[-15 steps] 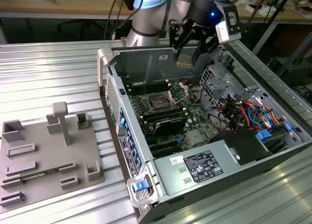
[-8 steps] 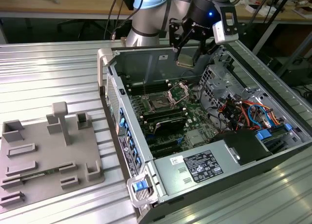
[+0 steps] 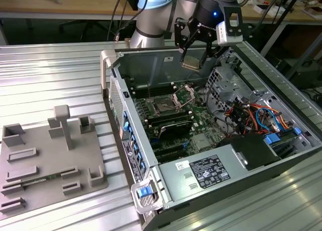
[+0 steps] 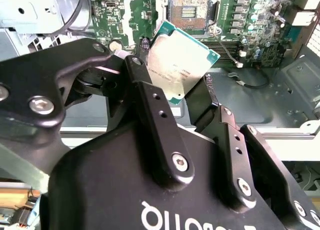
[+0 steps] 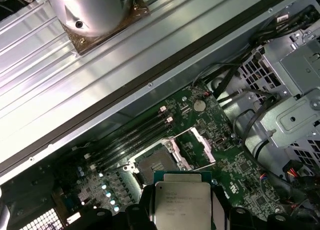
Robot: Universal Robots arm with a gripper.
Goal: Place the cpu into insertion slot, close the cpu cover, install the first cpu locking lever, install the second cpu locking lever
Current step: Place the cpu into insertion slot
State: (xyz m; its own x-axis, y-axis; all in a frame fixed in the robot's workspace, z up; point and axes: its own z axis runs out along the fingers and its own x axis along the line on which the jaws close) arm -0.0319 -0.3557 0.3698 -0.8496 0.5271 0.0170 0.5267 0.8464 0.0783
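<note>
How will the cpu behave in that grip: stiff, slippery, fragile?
Probably stiff: the cpu looks flat though the gripper pinches only its edges. Likely slippery, given its smooth metal top and thin edge contact. Thin and small, so probably light; a drop onto the slot could harm it.

clearance: insertion slot (image 3: 164,106) open from above | cpu cover (image 3: 184,95) raised beside it | cables (image 3: 246,112) crowd exterior view's right
</note>
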